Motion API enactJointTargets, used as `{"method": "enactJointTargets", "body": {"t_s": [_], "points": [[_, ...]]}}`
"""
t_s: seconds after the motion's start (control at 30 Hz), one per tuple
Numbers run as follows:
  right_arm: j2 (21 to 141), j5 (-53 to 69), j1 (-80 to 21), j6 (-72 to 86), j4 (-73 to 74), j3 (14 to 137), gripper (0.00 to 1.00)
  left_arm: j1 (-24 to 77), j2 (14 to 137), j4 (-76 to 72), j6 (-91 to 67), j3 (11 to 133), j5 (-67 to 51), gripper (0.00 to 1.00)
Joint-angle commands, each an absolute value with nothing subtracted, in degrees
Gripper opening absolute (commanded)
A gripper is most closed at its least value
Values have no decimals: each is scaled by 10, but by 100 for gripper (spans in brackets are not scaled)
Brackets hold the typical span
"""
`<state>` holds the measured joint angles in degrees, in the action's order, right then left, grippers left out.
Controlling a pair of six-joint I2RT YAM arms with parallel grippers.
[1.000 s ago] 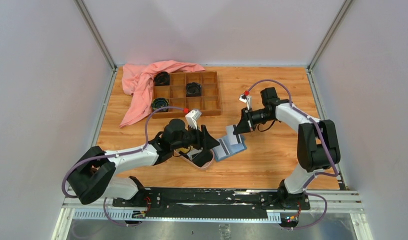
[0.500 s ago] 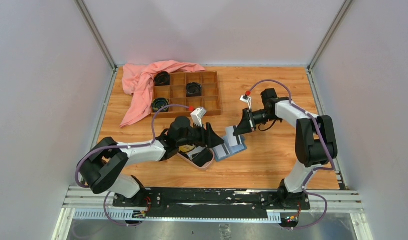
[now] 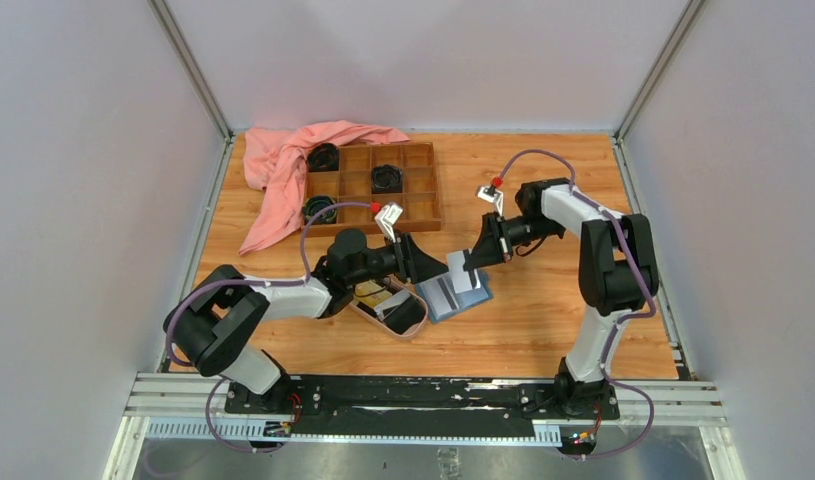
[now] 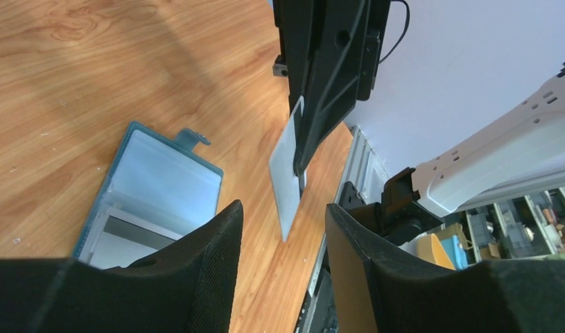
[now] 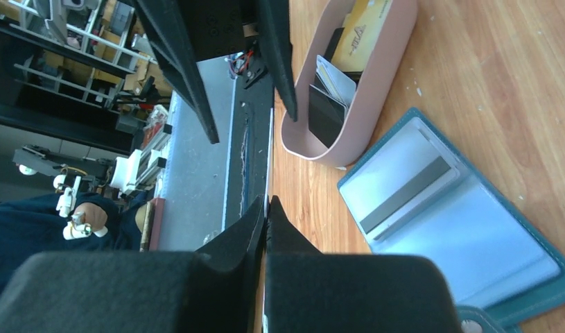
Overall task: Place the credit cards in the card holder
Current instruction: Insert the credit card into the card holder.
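The blue card holder (image 3: 461, 297) lies open on the table, a pale card with a grey stripe in its left half; it also shows in the left wrist view (image 4: 161, 180) and the right wrist view (image 5: 459, 236). My right gripper (image 3: 471, 264) is shut on a pale grey credit card (image 3: 464, 273), held roughly flat just above the holder (image 4: 286, 173). My left gripper (image 3: 431, 270) is open and empty, its fingertips (image 4: 224, 229) either side of and just short of that card. The yellow (image 5: 362, 28), white (image 5: 337, 80) and black (image 5: 326, 114) credit cards stand in the pink dish (image 5: 394, 59).
The pink oval dish (image 3: 391, 329) sits just left of the holder, under my left wrist. A brown wooden compartment tray (image 3: 435, 195) with black round items stands at the back left, a pink cloth (image 3: 278, 175) draped over its left side.
My left gripper has moved only a little, still close to the held card. My right gripper has stayed over the holder with the card.
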<state>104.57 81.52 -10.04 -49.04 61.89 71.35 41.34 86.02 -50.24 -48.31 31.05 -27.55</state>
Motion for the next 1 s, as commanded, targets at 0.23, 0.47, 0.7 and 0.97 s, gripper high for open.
{"method": "enactJointTargets", "body": {"t_s": [0.23,0.47,0.7,0.97], "points": [[1092,838,-135,-716,845,760,0,403,902,-590,-519,315,-344,36],[1094,837,-135,-715,845,760,0,403,934,-656,-563,315,-354,28],[1096,835,-136,-713,843,761,2,403,954,-694,-590,313,-365,0],[1088,810,-130,-676,812,764,39,394,904,-588,-529,296,-336,0]]}}
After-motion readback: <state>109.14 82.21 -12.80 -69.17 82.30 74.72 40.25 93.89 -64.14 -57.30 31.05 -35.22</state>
